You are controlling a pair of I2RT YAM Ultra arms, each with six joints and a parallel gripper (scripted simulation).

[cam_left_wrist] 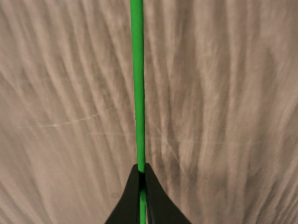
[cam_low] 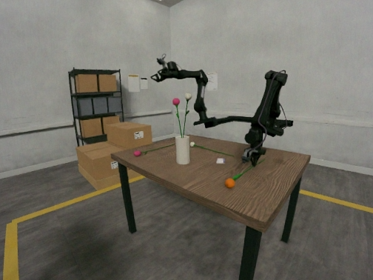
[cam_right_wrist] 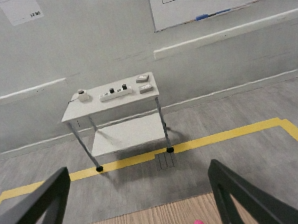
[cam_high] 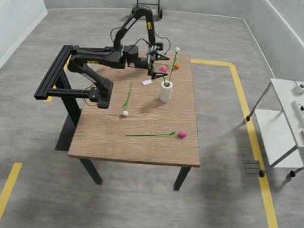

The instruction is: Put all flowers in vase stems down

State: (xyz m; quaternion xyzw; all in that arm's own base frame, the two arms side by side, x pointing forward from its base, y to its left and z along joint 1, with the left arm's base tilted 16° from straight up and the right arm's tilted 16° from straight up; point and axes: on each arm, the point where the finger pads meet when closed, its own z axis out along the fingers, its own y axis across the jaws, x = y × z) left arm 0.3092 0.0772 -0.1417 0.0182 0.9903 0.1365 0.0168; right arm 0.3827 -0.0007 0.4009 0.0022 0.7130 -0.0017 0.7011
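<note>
Orange flower's stem pinched, two flowers in the vase.
My left end effector (cam_low: 254, 164) (cam_left_wrist: 141, 169) is down at the desk (cam_high: 151, 152) (cam_low: 207, 175) (cam_left_wrist: 225, 100) (cam_right_wrist: 165, 212), tips closed on the stem of the orange flower (cam_high: 177, 66) (cam_low: 229, 183) (cam_left_wrist: 139, 90), whose head lies near the edge. My right end effector (cam_high: 167, 66) (cam_low: 152, 78) (cam_right_wrist: 141, 169) is raised, fingers spread, with nothing between them. The vase (cam_high: 165, 93) (cam_low: 183, 150) stands upright, holding an upright pink flower (cam_high: 163, 69) (cam_low: 176, 101) and an upright white flower (cam_high: 177, 49) (cam_low: 188, 96), stems down. A second white one (cam_high: 125, 113) (cam_low: 192, 144) and a second pink one (cam_high: 182, 134) (cam_low: 137, 153) lie flat.
</note>
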